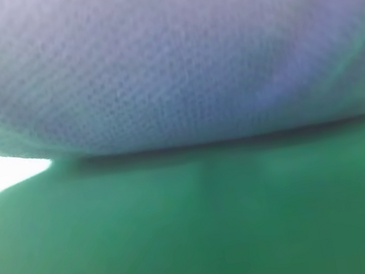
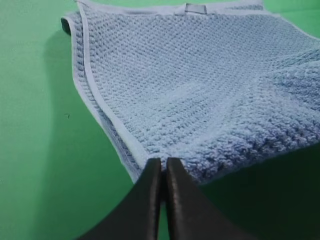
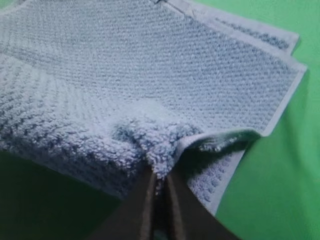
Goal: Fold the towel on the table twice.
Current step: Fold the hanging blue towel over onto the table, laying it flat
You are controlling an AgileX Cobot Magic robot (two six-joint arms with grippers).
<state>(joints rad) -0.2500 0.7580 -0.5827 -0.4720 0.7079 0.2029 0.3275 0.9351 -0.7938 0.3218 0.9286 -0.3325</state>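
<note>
Fingers: left [image 2: 161, 167] closed at towel [image 2: 200, 90] edge – right [image 3: 159, 177] pinching towel | table [image 2: 35, 150] green

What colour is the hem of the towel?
Pale blue, lighter than the towel body; the hem shows best in the left wrist view.

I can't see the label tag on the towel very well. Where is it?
In the left wrist view, the small label sits on the towel's far hem at the top middle, opposite the left gripper pinching the near edge.
</note>
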